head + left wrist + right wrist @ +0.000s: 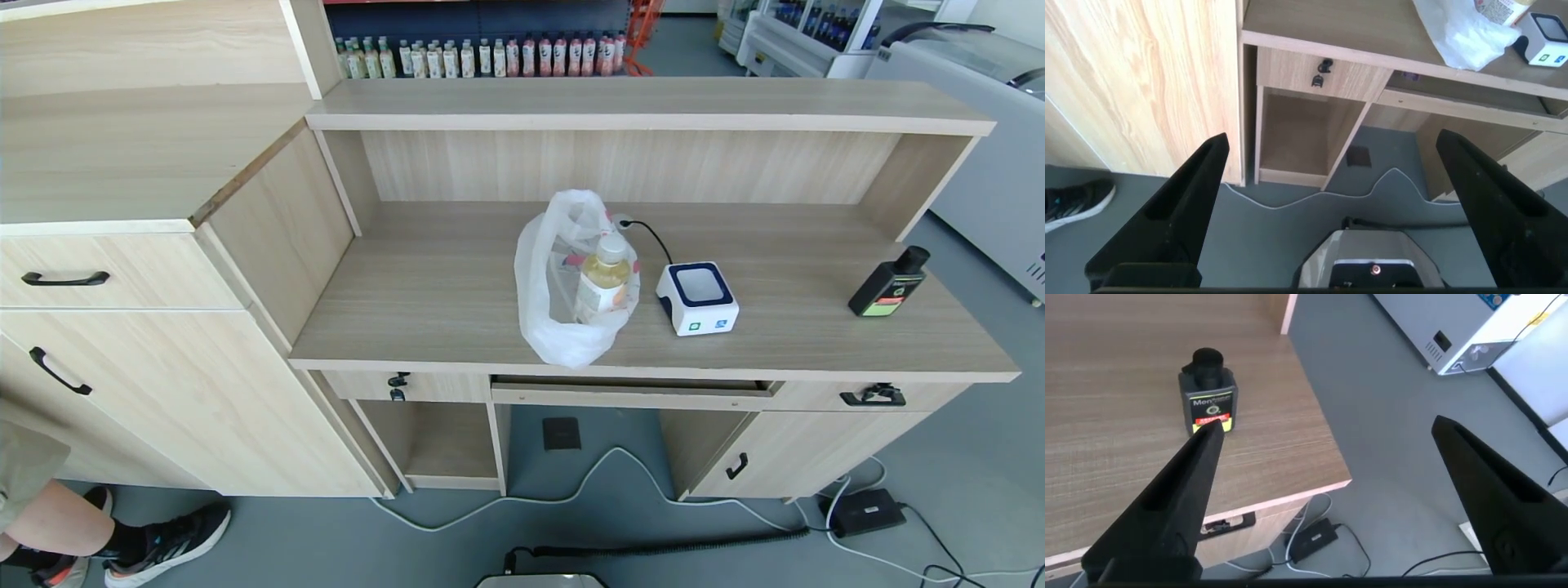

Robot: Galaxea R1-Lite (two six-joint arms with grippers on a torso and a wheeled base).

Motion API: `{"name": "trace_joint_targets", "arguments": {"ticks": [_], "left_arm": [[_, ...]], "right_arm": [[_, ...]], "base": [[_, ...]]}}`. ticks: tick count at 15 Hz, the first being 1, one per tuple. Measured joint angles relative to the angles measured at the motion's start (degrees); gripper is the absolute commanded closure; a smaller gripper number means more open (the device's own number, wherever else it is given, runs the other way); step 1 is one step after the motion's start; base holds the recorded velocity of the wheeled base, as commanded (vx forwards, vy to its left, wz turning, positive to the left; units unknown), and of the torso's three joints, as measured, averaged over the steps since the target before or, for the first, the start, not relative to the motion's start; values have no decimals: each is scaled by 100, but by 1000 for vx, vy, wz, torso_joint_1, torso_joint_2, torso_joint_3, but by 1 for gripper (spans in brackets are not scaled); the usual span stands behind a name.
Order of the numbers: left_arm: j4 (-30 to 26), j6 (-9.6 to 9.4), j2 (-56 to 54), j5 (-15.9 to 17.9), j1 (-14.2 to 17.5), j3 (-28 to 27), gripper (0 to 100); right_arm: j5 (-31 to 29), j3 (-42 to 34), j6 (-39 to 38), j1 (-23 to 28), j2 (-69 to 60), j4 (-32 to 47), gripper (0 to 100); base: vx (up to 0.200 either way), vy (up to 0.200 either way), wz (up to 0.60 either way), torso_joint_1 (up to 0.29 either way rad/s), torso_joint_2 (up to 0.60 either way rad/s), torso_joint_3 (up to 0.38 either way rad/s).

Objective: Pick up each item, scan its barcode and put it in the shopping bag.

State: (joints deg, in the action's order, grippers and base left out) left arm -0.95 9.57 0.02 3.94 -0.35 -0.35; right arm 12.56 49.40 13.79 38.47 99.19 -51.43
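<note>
A white plastic shopping bag (563, 282) stands open in the middle of the wooden counter (441, 302) with a white-labelled drink bottle (606, 273) upright inside it. Just right of the bag sits the white barcode scanner (698, 298). A black bottle with a red and green label (888, 283) stands near the counter's right end. My right gripper (1327, 425) hangs open and empty above the counter's right corner, near that black bottle (1208, 396). My left gripper (1331, 137) is open and empty, high in front of the counter, with the bag (1462, 33) and scanner (1545, 37) beyond it.
A raised shelf (645, 102) runs along the counter's back, and a tall cabinet (122, 188) stands to the left. A keyboard tray (633, 388) sticks out under the counter edge. Cables (620, 490) lie on the floor. A freezer (996, 147) stands at the right.
</note>
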Motion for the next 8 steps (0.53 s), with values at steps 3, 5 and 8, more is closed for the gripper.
{"name": "trace_joint_targets", "arguments": {"ticks": [3,5,8], "left_arm": [[0,-7,0,0,0,0,0],[-5,-21,0,0,-2,0,0],[0,-16,0,2,-2,0,0]], "right_arm": [[-20,-9,255,17,-9,4,0],[-29,7,307,39,11,-16,0],[-46,148,395,52,107,-18,0]], "base": [[0,-200,0,-4,4,1],[0,-200,0,7,2,-2],[0,-200,0,1,2,4]]}}
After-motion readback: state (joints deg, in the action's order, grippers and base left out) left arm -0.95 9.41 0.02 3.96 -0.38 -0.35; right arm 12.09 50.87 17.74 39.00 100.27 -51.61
